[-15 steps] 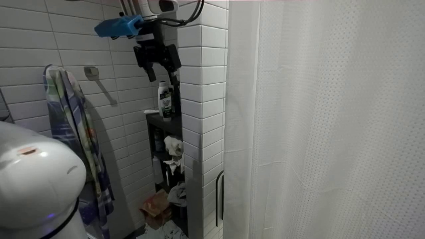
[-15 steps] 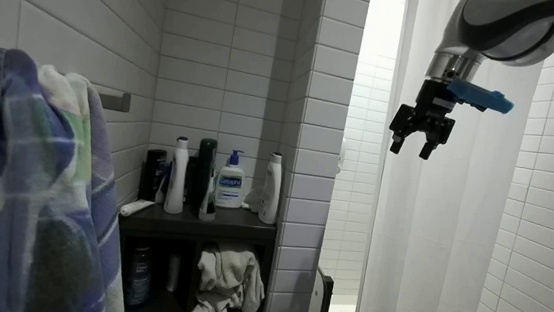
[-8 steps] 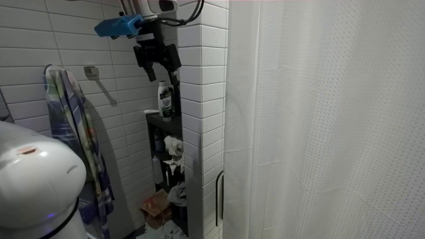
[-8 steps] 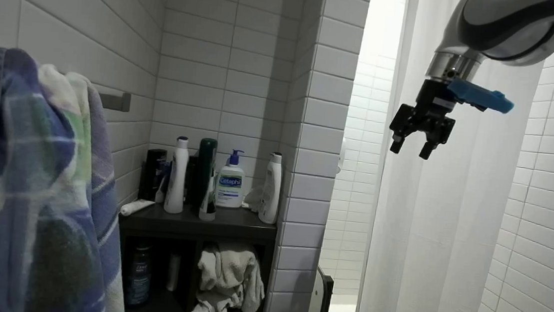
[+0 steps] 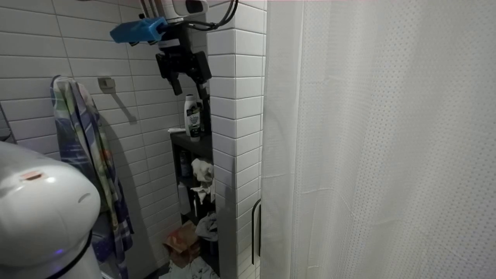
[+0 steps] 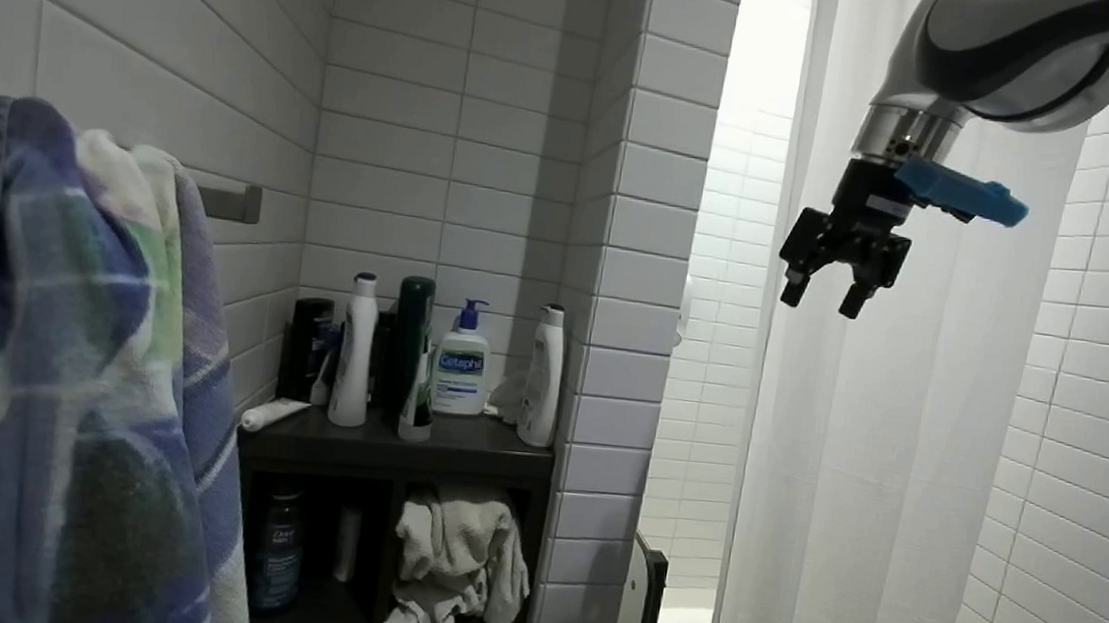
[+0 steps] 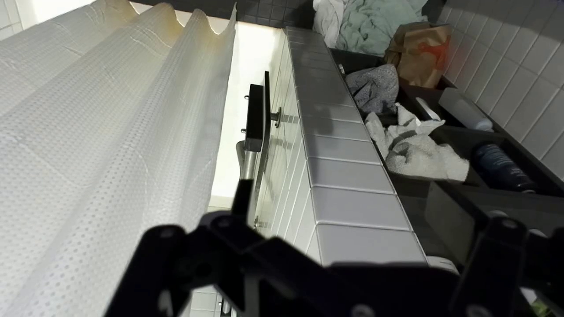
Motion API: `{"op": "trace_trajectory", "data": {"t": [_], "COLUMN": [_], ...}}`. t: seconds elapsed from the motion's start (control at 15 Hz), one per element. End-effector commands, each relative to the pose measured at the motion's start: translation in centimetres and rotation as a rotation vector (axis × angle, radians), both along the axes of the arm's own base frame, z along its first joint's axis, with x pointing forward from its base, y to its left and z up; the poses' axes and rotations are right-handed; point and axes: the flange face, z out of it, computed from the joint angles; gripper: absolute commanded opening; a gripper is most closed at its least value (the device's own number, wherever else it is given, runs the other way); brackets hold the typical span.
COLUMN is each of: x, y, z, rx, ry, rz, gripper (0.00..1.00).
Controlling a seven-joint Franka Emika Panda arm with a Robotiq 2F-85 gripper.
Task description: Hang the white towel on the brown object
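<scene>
The white towel (image 6: 466,545) lies crumpled in an upper compartment of the dark shelf, one end drooping over its front edge; in the wrist view the towel (image 7: 425,154) shows at the right. The brownish-grey rail (image 6: 233,204) on the left wall fits the brown object best, though I cannot be sure; a patterned towel covers much of it. Its end (image 5: 106,85) also shows in an exterior view. High up, apart from towel and rail, my gripper (image 6: 824,299) points down with its fingers spread and nothing between them. In the wrist view one finger (image 7: 242,198) shows at the left.
Bottles (image 6: 460,369) and a tube crowd the shelf top (image 6: 462,452). A tiled pillar (image 6: 638,329) stands between shelf and shower curtain (image 6: 861,479). The blue patterned towel (image 6: 88,361) hangs at the left. A paper bag (image 7: 423,53) and more cloths lie low down.
</scene>
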Motion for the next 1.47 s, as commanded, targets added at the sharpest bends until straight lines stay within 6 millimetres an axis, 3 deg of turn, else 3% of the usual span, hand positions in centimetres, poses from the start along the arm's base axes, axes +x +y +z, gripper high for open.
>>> {"op": "trace_trajectory", "data": {"t": [0.0, 0.27, 0.53, 1.07, 1.33, 1.4], "x": [0.0, 0.0, -0.5, -1.4, -1.4, -0.5], "y": [0.0, 0.0, 2.3, 9.1, 11.7, 12.9], "z": [0.1, 0.1, -1.4, -9.2, -12.3, -12.1], "rx": [0.000, 0.000, -0.009, -0.037, -0.046, -0.055], "ry": [0.001, 0.001, -0.001, 0.103, 0.106, 0.101], "rz": [0.000, 0.000, -0.009, 0.045, 0.099, 0.122], "gripper": [1.00, 1.00, 1.00, 1.00, 1.00, 1.00]}}
